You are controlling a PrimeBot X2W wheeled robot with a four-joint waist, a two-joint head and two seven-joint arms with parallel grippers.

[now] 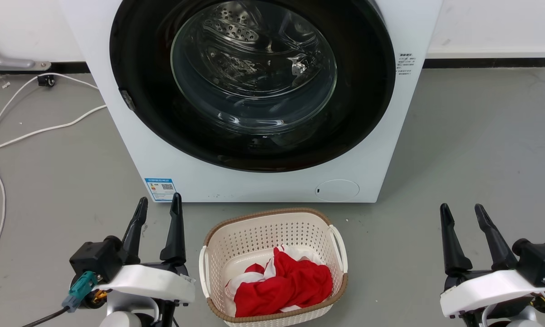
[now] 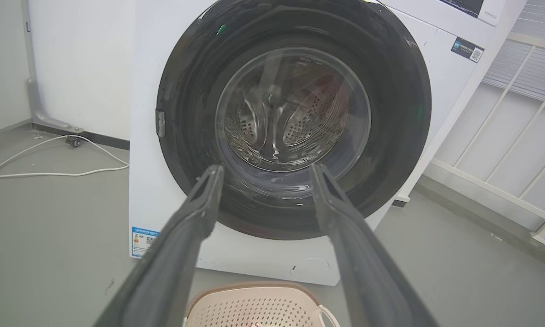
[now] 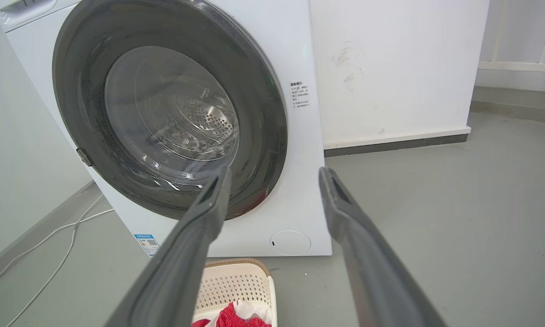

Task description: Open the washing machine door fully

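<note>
The washing machine (image 1: 163, 168), a white front-loader, stands on a grey floor (image 1: 472, 150) against a white wall. The washing machine door (image 1: 252, 81) takes up most of its front: a glossy black disc with a clear glass bowl at the centre, lying flat against the cabinet and closed. A small grey tab (image 1: 127, 100) sits on the door's left edge. The perforated steel drum (image 1: 236, 27) shows through the glass.

On the floor just in front of the machine, between the two arms, sits a cream perforated basket (image 1: 267, 212) with a brown rim. It holds a bunched red and white cloth (image 1: 286, 284), heaped toward its near side.

The left gripper (image 1: 159, 198) is at the lower left, its two dark fingers spread apart and empty, pointing toward the machine. The right gripper (image 1: 461, 206) at the lower right is likewise parted and holds nothing. Both are well short of the door.

A white cable (image 1: 36, 131) trails over the floor to the left. A blue label (image 1: 160, 188) and a round filter cap (image 1: 337, 190) mark the machine's lower front.
</note>
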